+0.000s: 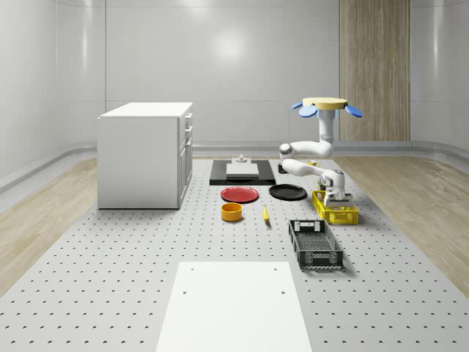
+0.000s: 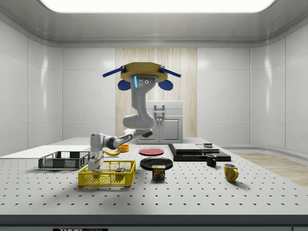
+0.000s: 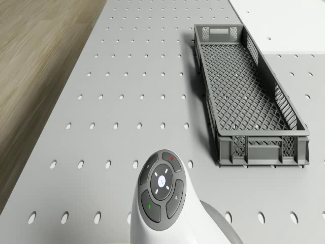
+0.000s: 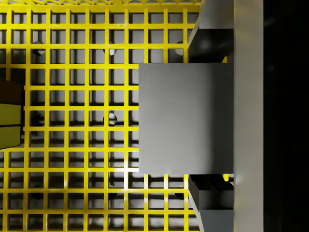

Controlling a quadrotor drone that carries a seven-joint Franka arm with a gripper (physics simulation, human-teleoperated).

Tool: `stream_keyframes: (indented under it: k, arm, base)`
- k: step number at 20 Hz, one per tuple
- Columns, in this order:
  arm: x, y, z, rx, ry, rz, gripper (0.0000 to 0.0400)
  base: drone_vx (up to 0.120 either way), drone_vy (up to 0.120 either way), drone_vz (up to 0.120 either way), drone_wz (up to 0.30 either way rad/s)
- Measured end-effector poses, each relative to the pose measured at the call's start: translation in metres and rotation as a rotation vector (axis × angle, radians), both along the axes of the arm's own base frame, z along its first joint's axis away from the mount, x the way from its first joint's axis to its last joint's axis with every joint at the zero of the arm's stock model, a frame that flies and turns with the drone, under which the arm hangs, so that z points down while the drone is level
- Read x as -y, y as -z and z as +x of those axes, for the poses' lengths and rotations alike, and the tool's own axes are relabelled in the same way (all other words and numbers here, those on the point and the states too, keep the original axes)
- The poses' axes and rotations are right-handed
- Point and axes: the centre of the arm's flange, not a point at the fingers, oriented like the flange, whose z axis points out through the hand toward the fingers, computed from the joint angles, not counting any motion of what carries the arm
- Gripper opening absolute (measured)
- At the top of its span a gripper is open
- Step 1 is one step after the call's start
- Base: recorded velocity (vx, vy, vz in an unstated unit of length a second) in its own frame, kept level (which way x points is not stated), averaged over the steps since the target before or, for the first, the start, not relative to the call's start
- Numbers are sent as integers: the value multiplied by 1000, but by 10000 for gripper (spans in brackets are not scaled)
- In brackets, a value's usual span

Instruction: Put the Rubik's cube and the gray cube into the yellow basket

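Observation:
The drone (image 1: pixel 325 104) hovers beside the yellow basket (image 1: pixel 341 220), with its arm bent down into it. In the wrist view the gray cube (image 4: pixel 186 118) sits between the two fingers of my gripper (image 4: pixel 212 118), just above the basket's yellow grid floor (image 4: pixel 77 96). The gripper is shut on the cube. A yellow and dark face of the Rubik's cube (image 4: pixel 9 118) lies on the same floor, apart from the gray cube. In the side view the gripper (image 2: pixel 95 166) reaches below the basket's rim (image 2: pixel 107 179).
A dark grey mesh crate (image 1: pixel 316 244) lies near the basket towards the front. A black plate (image 1: pixel 287 192), a red plate (image 1: pixel 239 194), an orange bowl (image 1: pixel 231 212) and a banana (image 1: pixel 265 214) sit to the whole-scene view's left. A white cabinet (image 1: pixel 145 154) stands further left.

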Motion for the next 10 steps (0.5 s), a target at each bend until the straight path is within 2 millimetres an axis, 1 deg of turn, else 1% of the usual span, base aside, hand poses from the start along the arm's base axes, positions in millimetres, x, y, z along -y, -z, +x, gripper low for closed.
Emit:
stream_keyframes:
  k: [2,4,10]
  arm:
    - [0,4,0,0,0,0,364]
    - [0,11,0,0,0,0,378]
    - [0,25,0,0,0,0,395]
  base:
    - [0,0,0,0]
    - [0,0,0,0]
    - [0,0,0,0]
